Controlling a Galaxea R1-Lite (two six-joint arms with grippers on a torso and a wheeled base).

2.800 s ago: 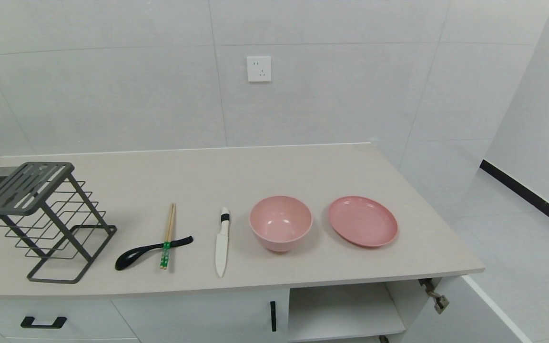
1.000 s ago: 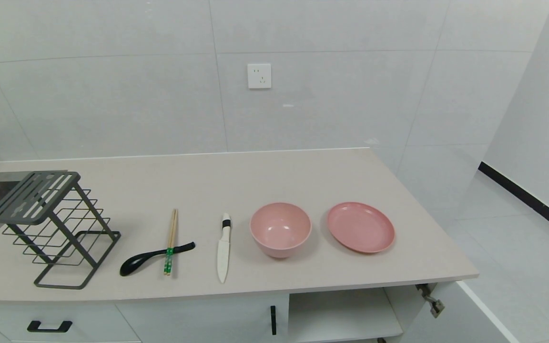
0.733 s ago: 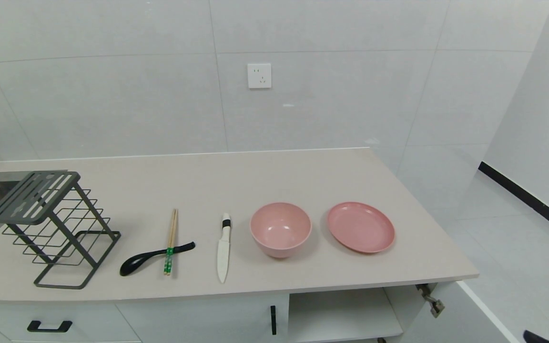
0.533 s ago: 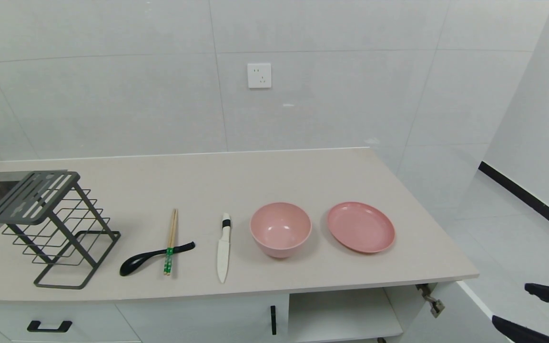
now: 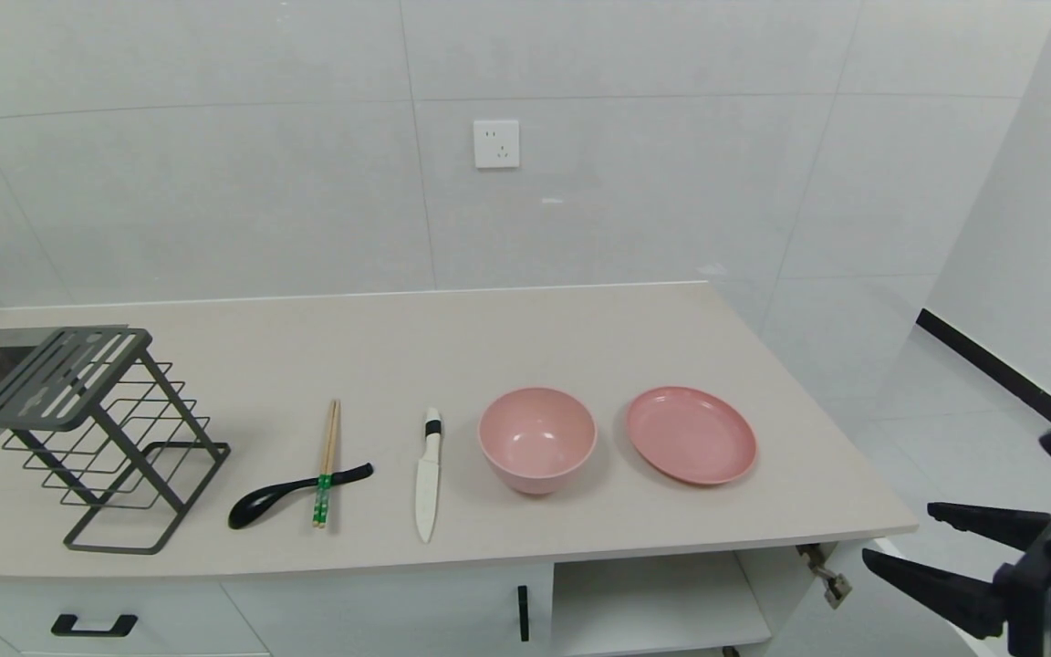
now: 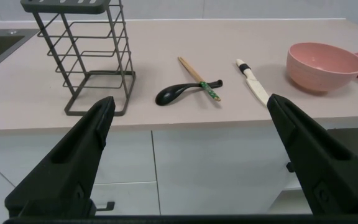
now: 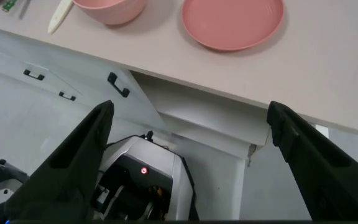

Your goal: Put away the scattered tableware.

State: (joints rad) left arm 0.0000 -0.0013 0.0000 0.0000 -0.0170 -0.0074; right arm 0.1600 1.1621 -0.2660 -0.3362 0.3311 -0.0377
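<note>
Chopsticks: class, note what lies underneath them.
Under the chopsticks passes the handle of the black spoon, both on the countertop. The stretch of handle directly beneath is covered.

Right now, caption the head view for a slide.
Rack, spoon, chopsticks, knife, bowl and plate lined along the counter; right claw open.
</note>
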